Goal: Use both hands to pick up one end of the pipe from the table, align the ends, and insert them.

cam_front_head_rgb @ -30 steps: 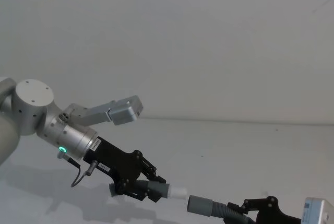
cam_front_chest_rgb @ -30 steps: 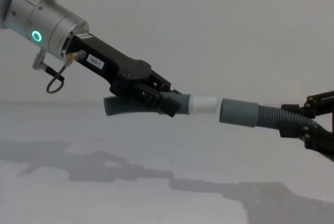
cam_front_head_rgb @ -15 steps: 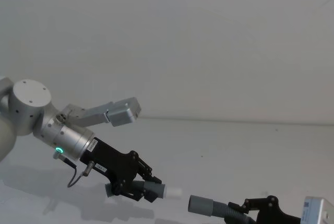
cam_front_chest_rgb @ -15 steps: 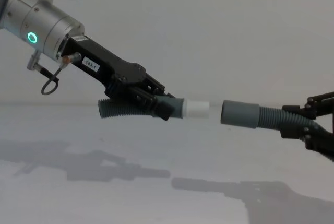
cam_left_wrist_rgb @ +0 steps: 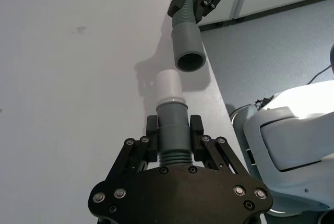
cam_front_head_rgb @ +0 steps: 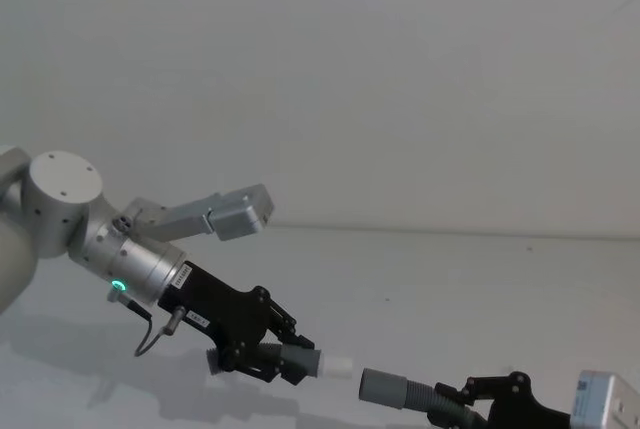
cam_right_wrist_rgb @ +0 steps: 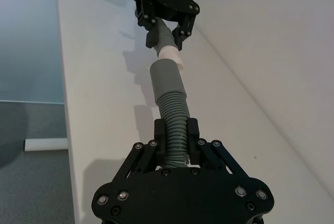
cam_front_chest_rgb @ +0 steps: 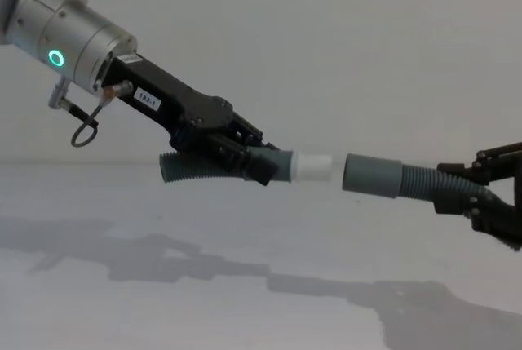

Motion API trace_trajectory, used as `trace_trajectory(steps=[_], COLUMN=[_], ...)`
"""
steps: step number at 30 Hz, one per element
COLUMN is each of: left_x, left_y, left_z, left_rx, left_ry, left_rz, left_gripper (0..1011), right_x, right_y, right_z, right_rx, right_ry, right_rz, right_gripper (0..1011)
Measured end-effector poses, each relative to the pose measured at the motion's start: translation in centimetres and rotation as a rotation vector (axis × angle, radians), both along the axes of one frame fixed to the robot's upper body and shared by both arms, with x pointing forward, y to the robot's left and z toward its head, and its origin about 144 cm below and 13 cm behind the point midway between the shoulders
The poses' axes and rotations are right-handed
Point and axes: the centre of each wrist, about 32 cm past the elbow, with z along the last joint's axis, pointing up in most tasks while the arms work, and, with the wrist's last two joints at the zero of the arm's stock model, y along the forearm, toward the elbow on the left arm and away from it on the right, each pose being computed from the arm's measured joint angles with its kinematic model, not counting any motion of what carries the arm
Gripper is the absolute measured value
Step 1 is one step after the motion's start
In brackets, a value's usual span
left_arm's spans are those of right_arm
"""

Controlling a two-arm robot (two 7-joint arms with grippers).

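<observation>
Both pipe pieces hang in the air above the white table (cam_front_chest_rgb: 245,301). My left gripper (cam_front_chest_rgb: 257,166) (cam_front_head_rgb: 290,361) (cam_left_wrist_rgb: 173,130) is shut on the grey cuff (cam_front_chest_rgb: 277,166) of one ribbed piece (cam_front_chest_rgb: 192,168), whose white tip (cam_front_chest_rgb: 314,167) (cam_left_wrist_rgb: 168,85) points right. My right gripper (cam_front_chest_rgb: 481,203) (cam_front_head_rgb: 480,399) (cam_right_wrist_rgb: 176,135) is shut on the ribs of the other piece (cam_front_chest_rgb: 420,181), its open socket cuff (cam_front_chest_rgb: 373,176) (cam_right_wrist_rgb: 166,80) facing the tip. A small gap separates tip and socket; in the left wrist view they sit slightly off line.
A thin black cable loop (cam_front_chest_rgb: 81,130) hangs under the left wrist. The table's edge runs beside the robot's white body (cam_left_wrist_rgb: 292,140), with grey floor beyond. A silver arm link (cam_front_head_rgb: 235,211) sticks out behind the left gripper.
My left gripper drew back left and down half a second ago, then came right again, so the gap to the socket has narrowed. The right gripper has hardly moved.
</observation>
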Motion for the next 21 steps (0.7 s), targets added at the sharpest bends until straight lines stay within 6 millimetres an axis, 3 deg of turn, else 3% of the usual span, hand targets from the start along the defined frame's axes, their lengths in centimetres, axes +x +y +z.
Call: trace_trajectory(steps=[21], left_x=[-0.08], left_y=[-0.32], left_z=[0.21], left_rx=[-0.009], left_ry=[-0.004], left_rz=[-0.017], left_gripper=[327], right_x=[0.31], right_y=[0.19], right_z=[-0.26], right_rx=[-0.002], right_ry=[0.009], right_rz=[-0.028], right_gripper=[215])
